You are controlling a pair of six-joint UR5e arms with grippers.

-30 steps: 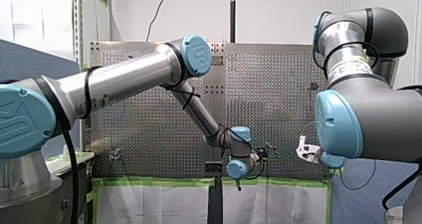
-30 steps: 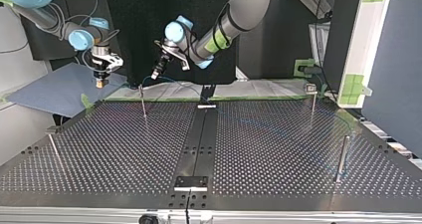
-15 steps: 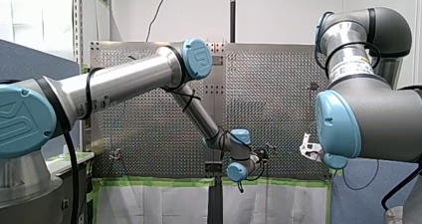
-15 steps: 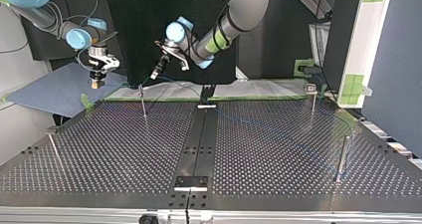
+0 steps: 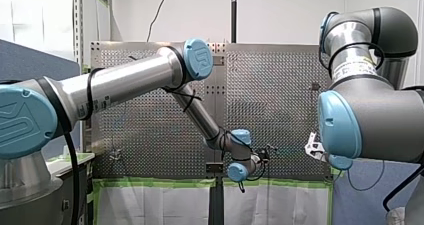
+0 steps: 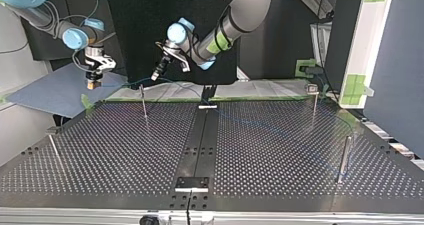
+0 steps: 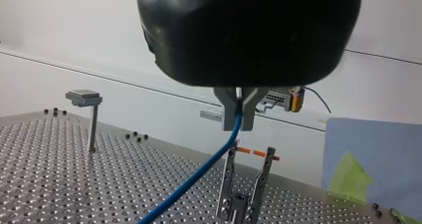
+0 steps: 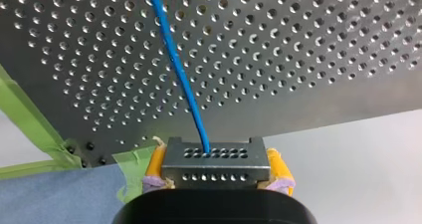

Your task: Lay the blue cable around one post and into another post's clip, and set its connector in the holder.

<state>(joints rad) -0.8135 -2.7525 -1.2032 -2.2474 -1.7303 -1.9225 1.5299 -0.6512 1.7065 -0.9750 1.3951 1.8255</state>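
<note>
The blue cable [image 7: 199, 171] is pinched between the closed metal fingers of the left end effector [image 7: 238, 123], and from there it is seen to run down and away toward the table [image 6: 280, 175]. The coming move is judged to turn on the post [image 7: 241, 206] with the forked clip, which stands just under this end effector and a little ahead of it. The long axis of the cable is laid past the tip of the fork's left prong and down outside it. It can be told from the left wrist view that the cable is not between the prongs. The connector [image 8: 214, 159] is gripped between the yellow pads of the right end effector [image 8: 215, 170], and the cable is led straight ahead from it over the table. In the top view this end effector is shown beyond the table's edge on the arms' side, above a blue mat [image 6: 55, 90], so the left arm is the nearer one to the post. The spacing of arms and post is given by that view, though the cable is faint there. The two grips are shown only by the wrist views.
</note>
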